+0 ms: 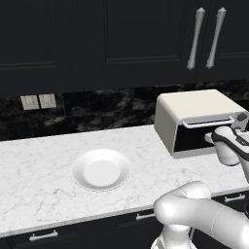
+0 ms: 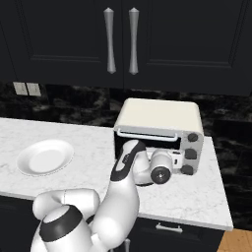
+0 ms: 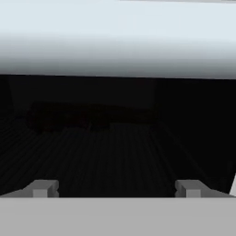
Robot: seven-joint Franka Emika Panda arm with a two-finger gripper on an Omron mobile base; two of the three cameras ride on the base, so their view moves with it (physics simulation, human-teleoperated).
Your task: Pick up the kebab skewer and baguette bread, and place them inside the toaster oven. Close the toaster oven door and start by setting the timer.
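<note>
From the left base view, I have the toaster oven as my landmark, standing on the white marble counter to the right of a white plate. The arm comes up from the lower right, and its wrist sits right in front of the oven's dark front, just under the light bar handle. Whether the toaster oven door stands closed or dropped I cannot settle from this side.

From the right base view, the arm bends up from the lower left and the hand is level with the oven's lower front, pointing into it, left of the three dark knobs. The hand covers most of the glass.

In the hand view, the gripper has its two tips spread wide with nothing between them. Ahead I see the dark oven interior with the ribbed wire rack running away from me, and the pale oven edge across the top. On the rack, toward the back left, lies a dim dark elongated shape; it may be the skewer or the bread, but it is too dark to name.

If that is the food, both items are light. The bread should be firm but crushable, so I would pinch it gently at mid-length. The skewer is thin and stiff, so I would take it across its chunks rather than the bare stick, which I judge could slip.
</note>
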